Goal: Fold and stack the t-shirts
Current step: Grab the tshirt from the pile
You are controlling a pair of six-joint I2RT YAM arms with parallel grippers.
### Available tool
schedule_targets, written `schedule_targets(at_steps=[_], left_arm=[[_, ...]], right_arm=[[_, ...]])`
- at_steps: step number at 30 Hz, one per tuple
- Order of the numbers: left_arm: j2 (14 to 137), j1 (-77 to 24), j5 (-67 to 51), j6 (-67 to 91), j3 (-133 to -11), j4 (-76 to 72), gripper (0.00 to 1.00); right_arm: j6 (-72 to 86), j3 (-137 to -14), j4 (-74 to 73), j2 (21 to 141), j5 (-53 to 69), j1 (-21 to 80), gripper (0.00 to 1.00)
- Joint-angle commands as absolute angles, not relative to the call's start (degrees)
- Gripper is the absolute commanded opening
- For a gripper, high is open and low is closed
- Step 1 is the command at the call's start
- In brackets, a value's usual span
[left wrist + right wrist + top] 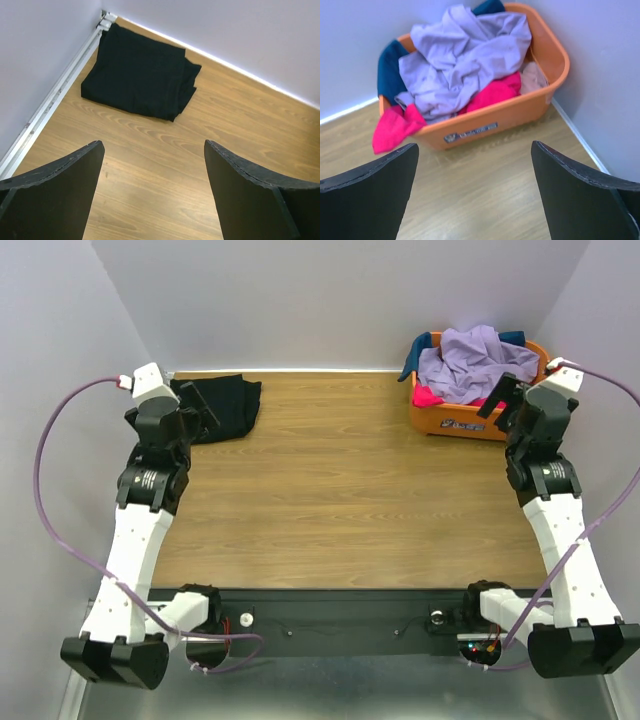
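A folded black t-shirt (225, 406) lies at the table's far left corner; it also shows in the left wrist view (140, 77). My left gripper (203, 405) hovers just in front of it, open and empty (154, 150). A crumpled lavender-purple t-shirt (472, 360) tops the pile in the orange basket (470, 418) at the far right, with a hot-pink one (492, 95) and a dark teal-blue one (389, 67) under it. My right gripper (508, 398) is open and empty, just in front of the basket (475, 150).
Grey walls close the table on the left, back and right. A metal rail (55, 97) runs along the left wall. The orange basket (520, 107) sits tight in the far right corner. Purple cables loop off both arms.
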State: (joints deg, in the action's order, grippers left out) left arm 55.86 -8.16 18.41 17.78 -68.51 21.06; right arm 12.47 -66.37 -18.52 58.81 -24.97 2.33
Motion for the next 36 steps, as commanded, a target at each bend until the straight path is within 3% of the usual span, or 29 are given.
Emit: schedule_targets(at_steps=[1, 8, 25, 36], left_arm=[[57.3, -8.2, 20.0, 14.9, -72.0, 18.4, 0.93], [58.7, -8.2, 16.1, 14.3, -70.7, 15.4, 0.97], [68.7, -8.2, 17.0, 14.8, -77.6, 21.5, 0.98], [65.7, -8.2, 18.6, 21.9, -75.9, 23.2, 0.99]], right_arm=[[10.8, -72.4, -17.1, 59.7, -28.0, 2.3, 1.00], [8.8, -79.2, -17.9, 65.6, -30.1, 2.2, 1.00], [13.4, -105.4, -18.5, 104.7, -20.7, -4.7, 1.00], [15.8, -121.5, -20.0, 125.0, -17.0, -8.8, 1.00]])
